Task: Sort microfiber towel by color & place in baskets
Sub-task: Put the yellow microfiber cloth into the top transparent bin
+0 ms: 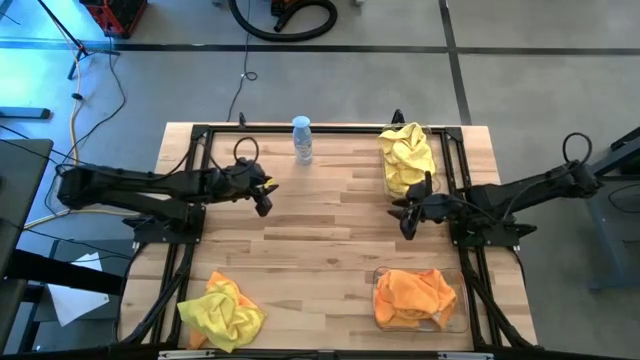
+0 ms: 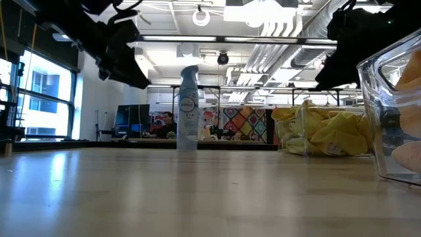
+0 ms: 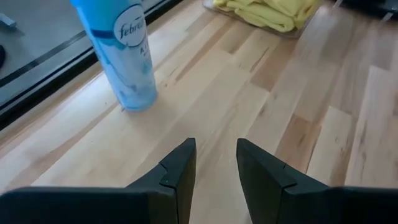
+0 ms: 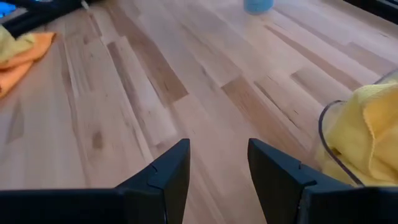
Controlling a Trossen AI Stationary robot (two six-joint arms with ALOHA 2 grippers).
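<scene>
Near edge of wooden table (image 1: 330, 230): yellow towel (image 1: 222, 312) bunched over orange cloth (image 1: 196, 340) at left corner, loose, outside any bin. At right, clear basket (image 1: 461, 318) filled with orange towels (image 1: 412, 296). Mid-table: left gripper (image 1: 263, 197) hovers above bare wood, jaws slightly apart, empty; right gripper (image 1: 408, 220) likewise, jaws apart, empty, just beside second basket (image 1: 386, 182). That basket, at far right, piled with yellow towels (image 1: 407, 155). Far edge, centre: blue-labelled spray bottle (image 1: 302, 139) upright, well apart from both bins.
</scene>
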